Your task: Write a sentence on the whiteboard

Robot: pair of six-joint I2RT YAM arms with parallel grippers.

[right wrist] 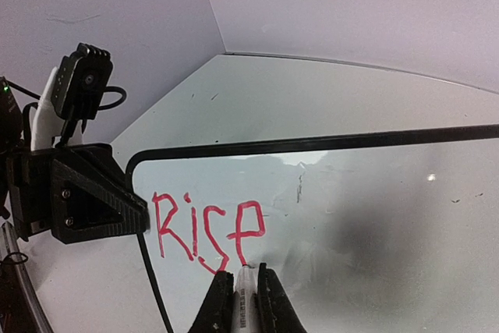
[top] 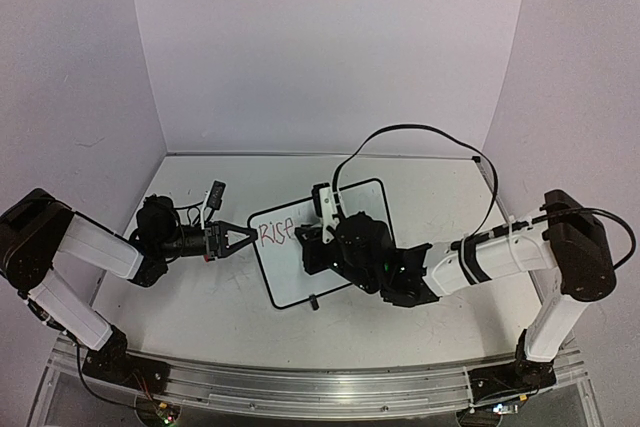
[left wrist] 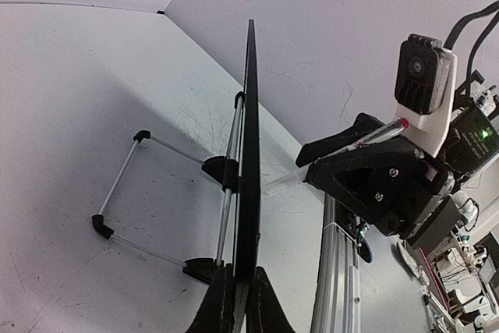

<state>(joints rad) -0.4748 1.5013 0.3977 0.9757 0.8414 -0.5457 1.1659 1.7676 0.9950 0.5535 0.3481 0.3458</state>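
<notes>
The whiteboard [top: 340, 247] stands tilted mid-table, black-framed, with the red word "Rise" [top: 275, 231] at its left end. The right wrist view shows the board face [right wrist: 366, 216] and "Rise" [right wrist: 207, 228]. My right gripper [right wrist: 242, 286] is shut on a white marker [right wrist: 245, 302] whose tip touches the bottom of the "e". My left gripper [left wrist: 239, 294] is shut on the board's left edge [left wrist: 251, 161], seen edge-on with its wire stand [left wrist: 125, 185]. In the top view my left gripper [top: 238, 238] meets the board's left edge, and my right gripper [top: 318, 237] is over the board.
The right arm's cable [top: 420, 137] loops above the board's back. A small black object [top: 214, 193] lies at the board's near edge. White walls close in the back and both sides; an aluminium rail [top: 320, 387] runs along the near edge.
</notes>
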